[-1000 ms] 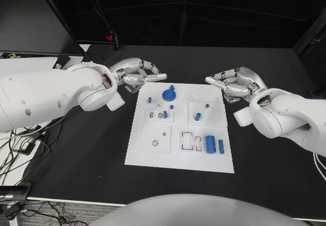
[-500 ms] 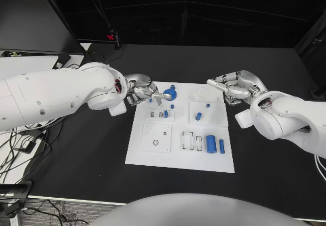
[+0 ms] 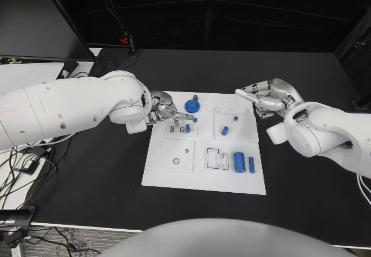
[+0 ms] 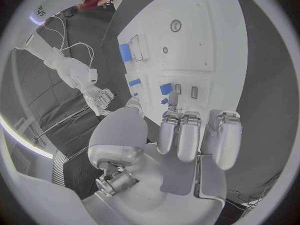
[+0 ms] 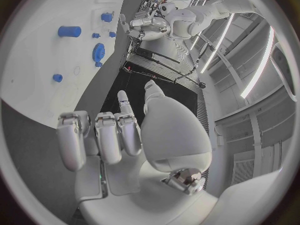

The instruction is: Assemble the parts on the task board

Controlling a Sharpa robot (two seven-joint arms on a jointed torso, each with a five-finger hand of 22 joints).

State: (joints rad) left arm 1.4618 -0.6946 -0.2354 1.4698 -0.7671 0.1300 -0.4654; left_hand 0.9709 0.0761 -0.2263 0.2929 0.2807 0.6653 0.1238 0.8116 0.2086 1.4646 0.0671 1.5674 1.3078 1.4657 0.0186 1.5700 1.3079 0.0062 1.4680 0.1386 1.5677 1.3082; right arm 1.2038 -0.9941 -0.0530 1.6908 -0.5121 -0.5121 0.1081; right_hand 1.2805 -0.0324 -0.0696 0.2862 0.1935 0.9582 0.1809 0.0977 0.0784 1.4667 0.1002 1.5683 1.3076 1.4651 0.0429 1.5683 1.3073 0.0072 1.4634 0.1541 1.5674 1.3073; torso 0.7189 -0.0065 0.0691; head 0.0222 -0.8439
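The white task board [image 3: 202,176] lies in the middle of the table. A blue gear [image 3: 192,106] and a small blue peg [image 3: 195,98] stand at its far end. Two more blue pieces [image 3: 225,130] sit mid-board, and a blue cylinder [image 3: 239,162] and a slim blue bar [image 3: 252,165] lie near the front right. My left hand [image 3: 170,115] hovers over the board's far left part, fingers stretched toward small blue pegs [image 4: 165,88]; nothing is plainly gripped. My right hand [image 3: 267,96] hangs just off the board's far right corner, loosely curled and holding nothing.
White recessed plates [image 3: 178,156] and empty slots [image 3: 216,159] mark the board's front half. Black table [image 3: 101,176] surrounds the board. Cables [image 3: 23,166] hang past the table's left edge. In the right wrist view the board [image 5: 31,65] and my left hand [image 5: 147,25] lie ahead.
My left hand came from beyond the board's far left corner onto the board and now covers the small peg near its left edge. The right hand has stayed where it was.
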